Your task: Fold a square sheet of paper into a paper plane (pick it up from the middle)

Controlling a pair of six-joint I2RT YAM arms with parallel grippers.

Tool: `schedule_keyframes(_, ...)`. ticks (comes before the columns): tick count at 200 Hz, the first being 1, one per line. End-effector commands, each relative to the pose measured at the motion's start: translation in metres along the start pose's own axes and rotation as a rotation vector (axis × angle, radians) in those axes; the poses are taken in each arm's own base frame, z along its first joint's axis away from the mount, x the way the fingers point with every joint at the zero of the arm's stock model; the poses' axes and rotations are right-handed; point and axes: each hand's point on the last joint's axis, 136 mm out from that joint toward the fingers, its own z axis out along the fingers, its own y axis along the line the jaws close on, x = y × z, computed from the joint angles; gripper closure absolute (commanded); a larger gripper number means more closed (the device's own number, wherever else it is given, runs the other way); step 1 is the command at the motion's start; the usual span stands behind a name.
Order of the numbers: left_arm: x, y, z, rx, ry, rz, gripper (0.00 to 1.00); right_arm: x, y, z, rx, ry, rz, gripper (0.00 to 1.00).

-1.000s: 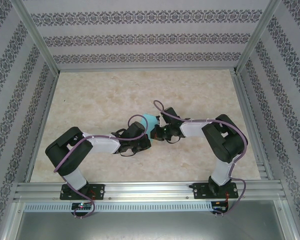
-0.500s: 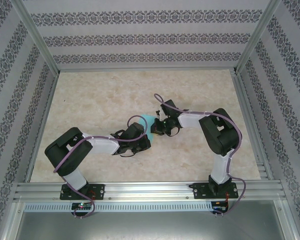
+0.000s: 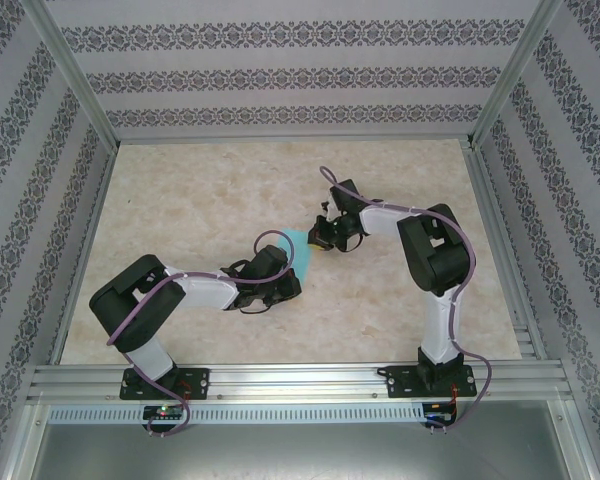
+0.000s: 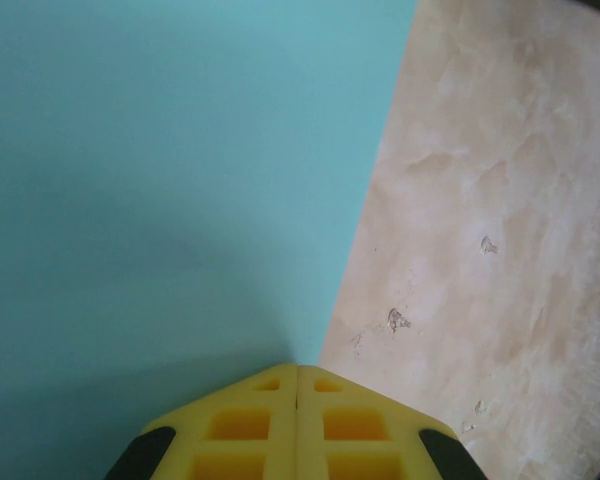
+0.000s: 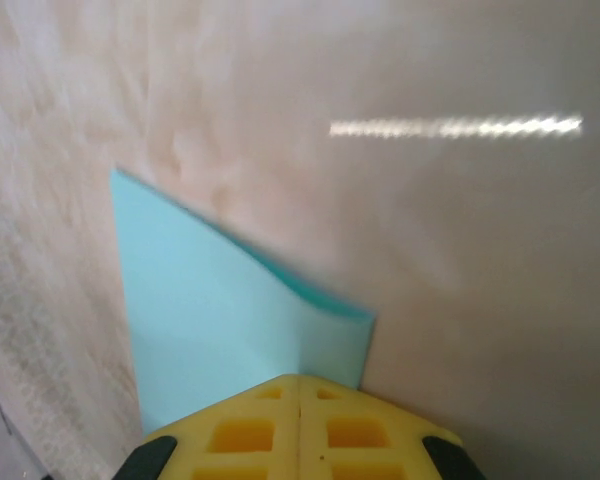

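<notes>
The turquoise square sheet of paper [image 3: 300, 246] lies under my two grippers on the middle of the table. My left gripper [image 3: 290, 266] is at the paper's near-left end; in the left wrist view its yellow fingers [image 4: 250, 420] are pressed together and the sheet [image 4: 160, 180] runs out from their tip, so the left gripper [image 4: 298, 368] is shut on it. My right gripper [image 3: 324, 241] is at the far-right end. Seen from the right wrist, the right gripper [image 5: 300, 378] is shut over the paper [image 5: 210, 310], which shows a crease and a doubled layer at the tip.
The beige marbled table top [image 3: 200, 190] lies all around the arms. Metal frame rails [image 3: 492, 230] and patterned walls bound it on the left, the right and the back. The arm bases [image 3: 165, 383] sit at the near edge.
My right gripper has moved away from the left one toward the back, sliding along the paper. The left arm has stayed in place.
</notes>
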Motion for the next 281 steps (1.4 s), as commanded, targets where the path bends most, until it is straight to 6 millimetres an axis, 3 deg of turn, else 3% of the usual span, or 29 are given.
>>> schedule_keyframes(1, 0.062, 0.093, -0.008, -0.310, 0.215, -0.046, 1.00, -0.064, -0.050, -0.012, 0.179, -0.219, 0.013, 1.00)
schedule_keyframes(20, 0.061, 0.091, -0.008, -0.309, 0.212, -0.042, 1.00, -0.072, -0.045, -0.019, 0.175, -0.238, 0.001, 1.00)
schedule_keyframes(52, 0.053, 0.082, -0.007, -0.295, 0.188, -0.021, 1.00, -0.073, -0.005, -0.044, 0.090, -0.272, -0.066, 1.00)
schedule_keyframes(83, 0.045, 0.071, -0.005, -0.273, 0.165, -0.008, 1.00, -0.032, 0.027, -0.055, -0.001, -0.254, -0.123, 1.00)
schedule_keyframes(114, 0.040, 0.064, -0.005, -0.259, 0.152, 0.006, 1.00, 0.016, 0.043, -0.034, -0.061, -0.153, -0.158, 1.00)
schedule_keyframes(156, 0.038, 0.066, -0.005, -0.262, 0.139, 0.010, 1.00, 0.039, 0.032, -0.002, -0.030, -0.062, -0.150, 1.00)
schedule_keyframes(190, 0.033, 0.054, -0.008, -0.233, 0.124, 0.039, 1.00, 0.043, 0.017, 0.010, 0.006, -0.037, -0.144, 1.00)
schedule_keyframes(206, 0.025, 0.039, -0.010, -0.198, 0.108, 0.078, 1.00, 0.044, 0.011, 0.014, 0.024, -0.027, -0.143, 1.00)
schedule_keyframes(239, -0.002, -0.010, -0.022, -0.014, 0.023, 0.167, 0.87, 0.049, -0.004, 0.023, 0.054, 0.007, -0.135, 1.00)
schedule_keyframes(281, -0.020, -0.041, -0.022, 0.138, -0.009, 0.209, 0.84, 0.053, -0.011, 0.029, 0.068, 0.028, -0.128, 1.00)
